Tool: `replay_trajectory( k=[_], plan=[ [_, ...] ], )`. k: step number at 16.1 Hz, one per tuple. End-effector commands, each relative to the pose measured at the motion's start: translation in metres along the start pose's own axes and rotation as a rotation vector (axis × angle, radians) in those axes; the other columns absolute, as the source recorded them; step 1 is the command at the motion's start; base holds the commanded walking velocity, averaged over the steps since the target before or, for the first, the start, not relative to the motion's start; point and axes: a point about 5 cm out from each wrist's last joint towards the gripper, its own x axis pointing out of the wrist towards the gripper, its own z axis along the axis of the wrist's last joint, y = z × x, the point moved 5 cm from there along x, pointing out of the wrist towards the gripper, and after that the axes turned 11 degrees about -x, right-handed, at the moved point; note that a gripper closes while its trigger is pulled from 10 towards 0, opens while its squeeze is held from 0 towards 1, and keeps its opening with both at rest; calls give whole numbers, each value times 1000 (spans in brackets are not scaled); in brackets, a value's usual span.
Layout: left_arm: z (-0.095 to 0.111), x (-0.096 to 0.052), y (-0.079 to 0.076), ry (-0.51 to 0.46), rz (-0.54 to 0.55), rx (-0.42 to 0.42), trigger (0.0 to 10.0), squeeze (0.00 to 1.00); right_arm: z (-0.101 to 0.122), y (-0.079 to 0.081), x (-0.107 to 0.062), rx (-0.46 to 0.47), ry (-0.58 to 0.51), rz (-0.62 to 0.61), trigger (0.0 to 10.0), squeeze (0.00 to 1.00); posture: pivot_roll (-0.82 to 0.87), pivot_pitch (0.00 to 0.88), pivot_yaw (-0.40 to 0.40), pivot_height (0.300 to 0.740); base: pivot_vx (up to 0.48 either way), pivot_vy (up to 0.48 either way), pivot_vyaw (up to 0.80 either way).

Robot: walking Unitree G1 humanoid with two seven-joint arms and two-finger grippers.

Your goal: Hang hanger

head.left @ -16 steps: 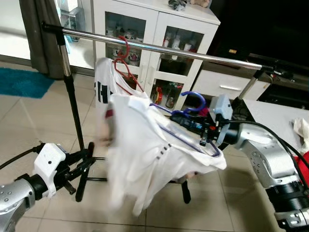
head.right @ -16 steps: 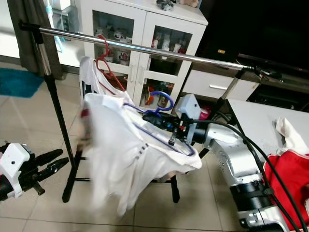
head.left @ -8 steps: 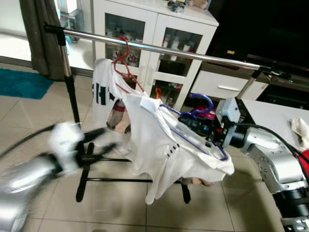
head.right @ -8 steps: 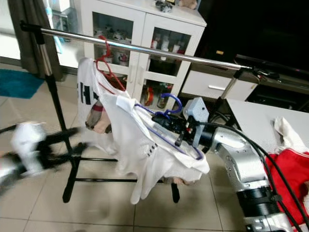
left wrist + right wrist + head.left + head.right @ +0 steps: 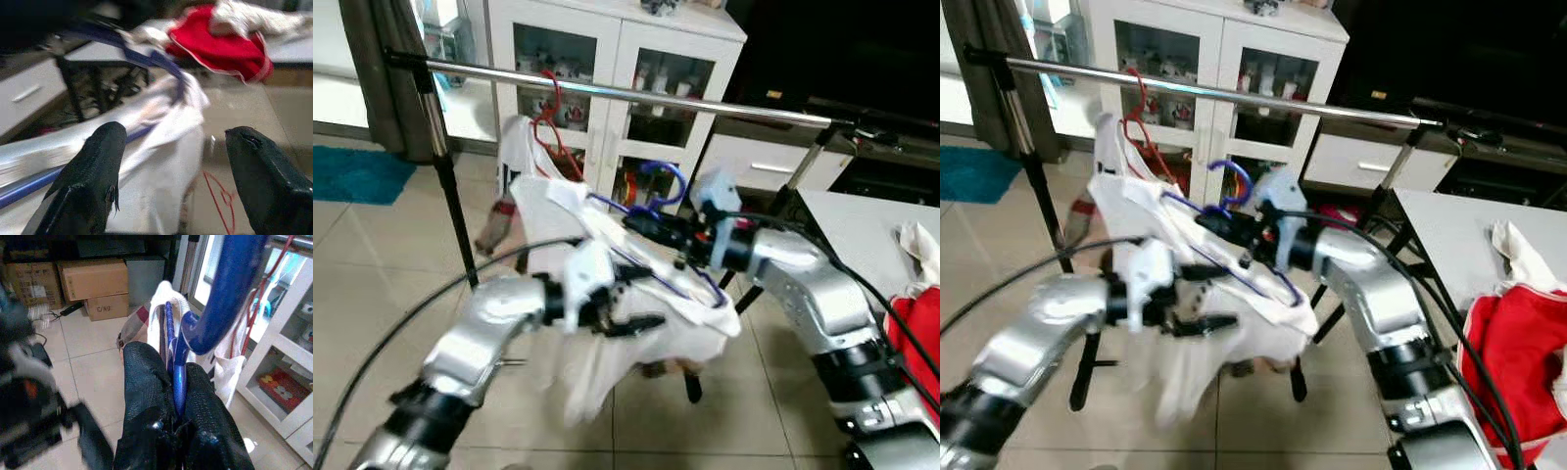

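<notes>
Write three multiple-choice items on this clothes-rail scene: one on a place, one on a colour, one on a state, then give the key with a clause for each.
1. Where does the red hanger sit?
A. Hooked on the metal rail
B. Lying on the floor
C. In the left gripper

2. What colour is the hanger held by the right gripper?
A. Green
B. Blue
C. Yellow

3. How does the left gripper stand?
A. Shut on the rail
B. Shut on the red cloth
C. Open, by the white shirt

Key: 1 A, its hook curls over the rail in the head views. 2 B, the blue hanger is pinched between the black fingers in the right wrist view. 3 C, the left wrist view shows a wide gap between its fingers, with the shirt beyond.
</notes>
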Motion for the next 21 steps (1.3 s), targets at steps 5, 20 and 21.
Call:
replay_trajectory(
  k=[5, 20, 21],
  plan=[
    [0, 24, -14, 22, -122, 66, 10000, 0, 10, -2, 8, 9, -16, -15, 10000, 0, -113, 0, -96, 740, 0, 0, 0],
    [0, 24, -14, 22, -122, 66, 10000, 0, 10, -2, 8, 9, -16, -15, 10000, 0, -113, 0, -96, 740, 0, 0, 0],
    [-3, 35, -3, 15, -71, 138, 0, 0, 19, -1, 10, 30, -46, -13, 10000, 0, -144, 0, -97, 740, 0, 0, 0]
  ],
)
